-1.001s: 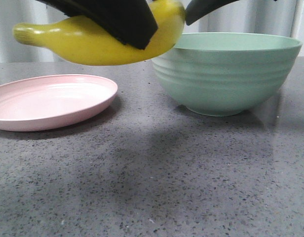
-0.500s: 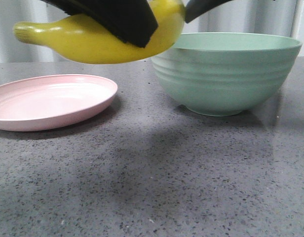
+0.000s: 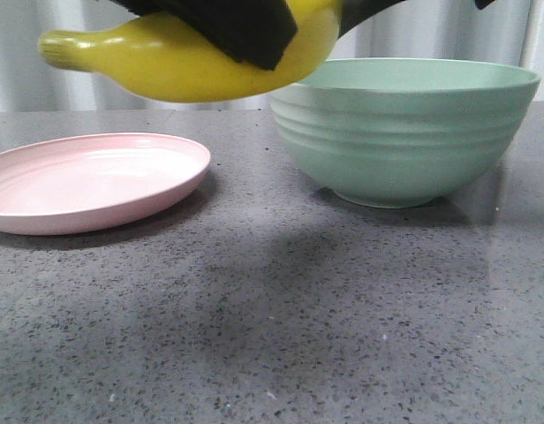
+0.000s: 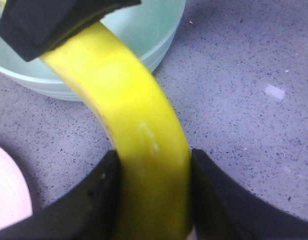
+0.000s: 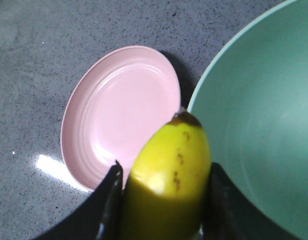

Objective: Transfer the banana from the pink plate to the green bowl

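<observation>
The yellow banana (image 3: 184,66) hangs in the air, above the gap between the pink plate (image 3: 95,181) and the green bowl (image 3: 404,132), its right end level with the bowl's near-left rim. My left gripper (image 4: 154,200) is shut on the banana (image 4: 129,110) at its middle. My right gripper (image 5: 164,200) is shut on the banana's end (image 5: 169,170) nearest the bowl; it also shows in the left wrist view (image 4: 49,25). The plate (image 5: 119,110) is empty. The bowl's inside (image 5: 259,115) shows empty.
The grey speckled tabletop (image 3: 281,309) lies in front of the plate and bowl. Pale curtains hang behind the table.
The banana, held by both grippers, has moved a little right and up, towards the bowl's rim. The plate and bowl have not moved.
</observation>
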You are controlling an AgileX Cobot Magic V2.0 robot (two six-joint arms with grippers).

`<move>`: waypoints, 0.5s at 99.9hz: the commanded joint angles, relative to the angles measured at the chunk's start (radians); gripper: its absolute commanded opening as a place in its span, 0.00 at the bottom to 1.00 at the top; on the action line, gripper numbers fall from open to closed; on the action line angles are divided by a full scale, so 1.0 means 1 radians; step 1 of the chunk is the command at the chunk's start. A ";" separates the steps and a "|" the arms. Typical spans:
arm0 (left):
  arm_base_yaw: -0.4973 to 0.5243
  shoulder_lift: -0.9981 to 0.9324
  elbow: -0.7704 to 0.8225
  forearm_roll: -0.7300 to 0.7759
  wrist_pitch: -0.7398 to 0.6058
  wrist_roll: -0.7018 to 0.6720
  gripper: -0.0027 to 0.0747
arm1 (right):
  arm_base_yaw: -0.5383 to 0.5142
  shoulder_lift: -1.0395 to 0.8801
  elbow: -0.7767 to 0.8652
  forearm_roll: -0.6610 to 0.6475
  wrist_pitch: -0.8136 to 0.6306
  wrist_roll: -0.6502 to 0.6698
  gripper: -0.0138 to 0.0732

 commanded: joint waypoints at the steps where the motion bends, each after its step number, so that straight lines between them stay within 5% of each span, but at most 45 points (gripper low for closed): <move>1: -0.006 -0.029 -0.039 -0.013 -0.085 0.005 0.32 | 0.001 -0.027 -0.032 -0.003 -0.049 -0.051 0.07; 6: -0.006 -0.029 -0.039 -0.013 -0.085 0.005 0.48 | -0.001 -0.027 -0.033 -0.003 -0.065 -0.051 0.07; 15: -0.006 -0.044 -0.039 -0.008 -0.085 0.005 0.63 | -0.021 -0.027 -0.056 -0.009 -0.088 -0.051 0.07; 50: 0.000 -0.172 -0.039 -0.008 -0.085 -0.001 0.63 | -0.220 -0.027 -0.139 -0.060 -0.180 -0.051 0.07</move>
